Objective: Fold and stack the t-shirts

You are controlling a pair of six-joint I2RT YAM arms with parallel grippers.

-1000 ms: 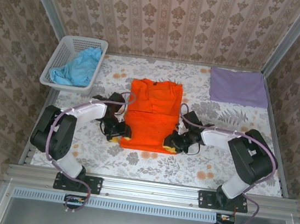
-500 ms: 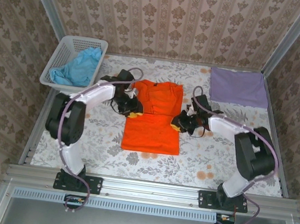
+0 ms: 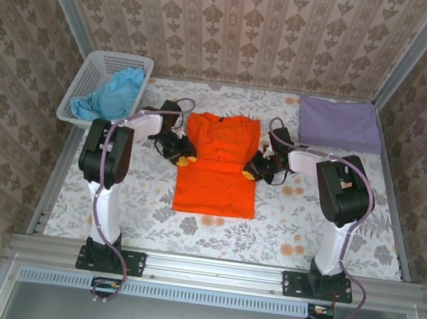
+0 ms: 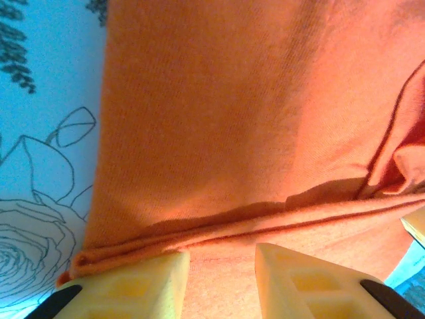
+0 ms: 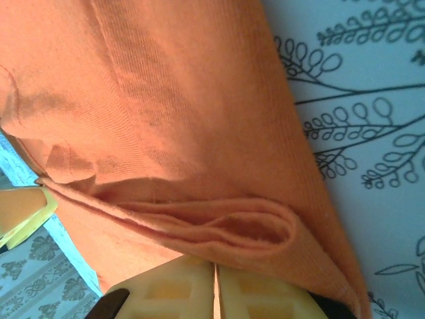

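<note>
The bright orange t-shirt (image 3: pixel 216 172) lies flat mid-table, sleeves folded in, collar toward the back. My left gripper (image 3: pixel 177 151) is at the shirt's left edge about halfway along; its jaws (image 4: pixel 222 256) stand open, with orange cloth (image 4: pixel 219 119) showing in the gap over a layered seam. My right gripper (image 3: pixel 256 167) is at the shirt's right edge, fingers (image 5: pixel 214 266) pressed together on the rolled fold of orange fabric (image 5: pixel 199 133). The light blue t-shirt (image 3: pixel 115 95) is bunched in the basket. The lavender t-shirt (image 3: pixel 338 122) lies folded at the back right.
The white lattice basket (image 3: pixel 91 73) stands at the back left corner. Patterned walls close in the flowered tablecloth (image 3: pixel 300 218) at the back and both sides. Both arms reach in from the near rail beside the shirt.
Both grippers have moved back from the shirt's near hem corners along its sides to about its middle. The orange shirt keeps the same outline.
</note>
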